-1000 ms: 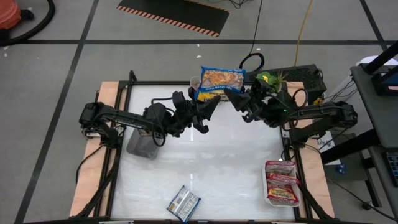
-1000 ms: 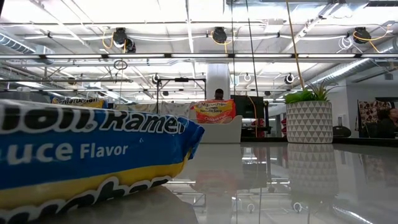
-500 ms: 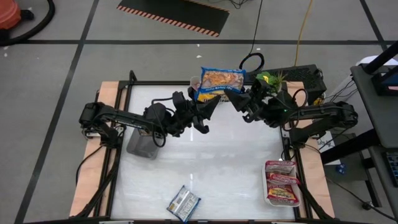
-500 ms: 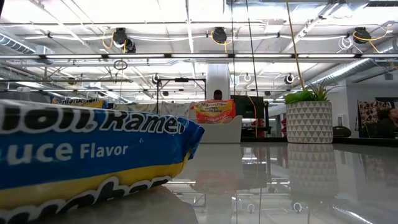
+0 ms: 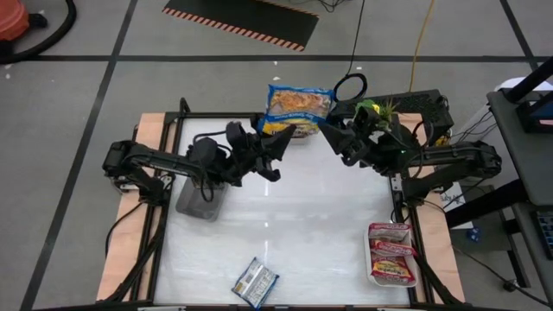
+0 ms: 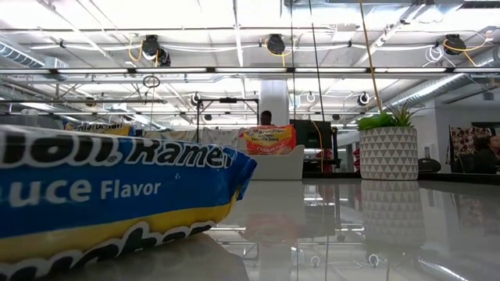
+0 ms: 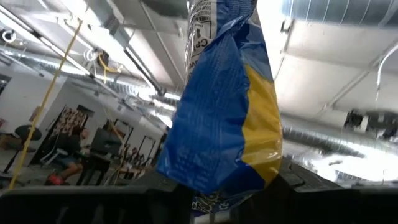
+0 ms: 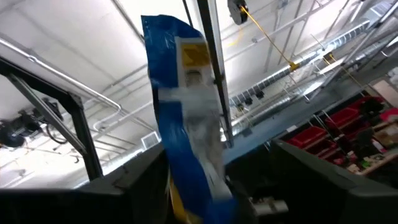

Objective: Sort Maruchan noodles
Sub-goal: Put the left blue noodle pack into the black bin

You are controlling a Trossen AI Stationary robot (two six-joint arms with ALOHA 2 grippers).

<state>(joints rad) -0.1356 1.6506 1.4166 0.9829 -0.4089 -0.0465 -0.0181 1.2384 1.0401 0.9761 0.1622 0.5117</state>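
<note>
A blue-and-yellow Maruchan noodles packet stands in the air over the table's far edge. My left gripper is shut on it from below and to the left. My right gripper is open at the packet's right lower corner. In the right wrist view its fingers stand wide on either side of the packet, and no touch shows. A blue-silver packet lies flat on the table near the front edge, close to the low camera. Red packets lie in a white tray. My left gripper pinches the packet's lower end between its two fingers, near the left lower corner. The fingers slant upward from the table's left side. The packet stands upright above them, lifted clear of the table.
A grey tray sits under my left arm at the table's left. The white tray is at the right front corner. A potted plant stands at the far right behind my right gripper. The wide middle of the table is bare.
My right gripper has opened and let go of the blue-and-yellow packet. My left gripper has risen a little and drawn toward the table's left and far edge, carrying the packet away from the right gripper's fingers.
</note>
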